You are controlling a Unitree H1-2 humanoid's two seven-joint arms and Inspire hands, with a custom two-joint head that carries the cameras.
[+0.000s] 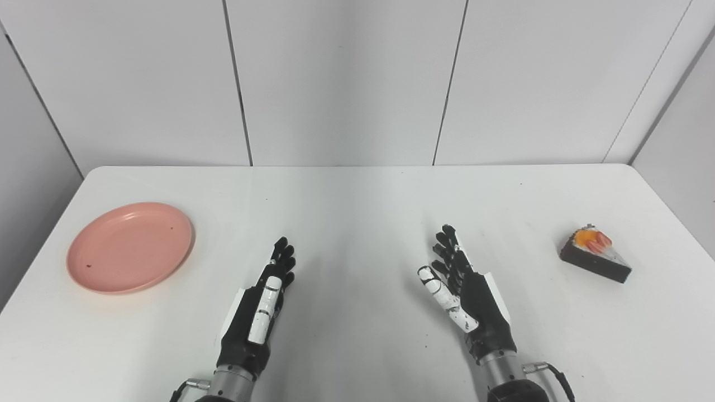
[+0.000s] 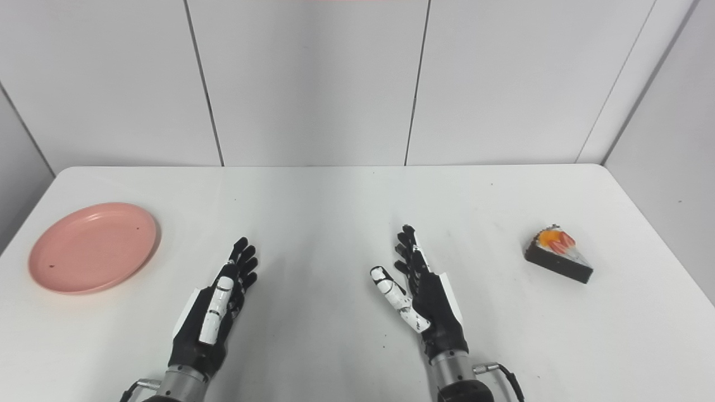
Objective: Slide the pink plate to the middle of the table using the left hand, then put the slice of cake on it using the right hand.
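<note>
A pink plate (image 1: 130,247) lies on the white table (image 1: 357,212) at the far left, with nothing on it. A slice of dark cake (image 1: 595,253) with orange and red fruit on top lies at the far right. My left hand (image 1: 261,304) is open and empty near the front of the table, well to the right of the plate. My right hand (image 1: 462,290) is open and empty near the front, well to the left of the cake. Both hands have their fingers stretched out and pointing away from me.
White wall panels (image 1: 341,78) stand behind the table's far edge. The table's left and right edges lie close to the plate and the cake. Bare tabletop lies between and beyond the hands.
</note>
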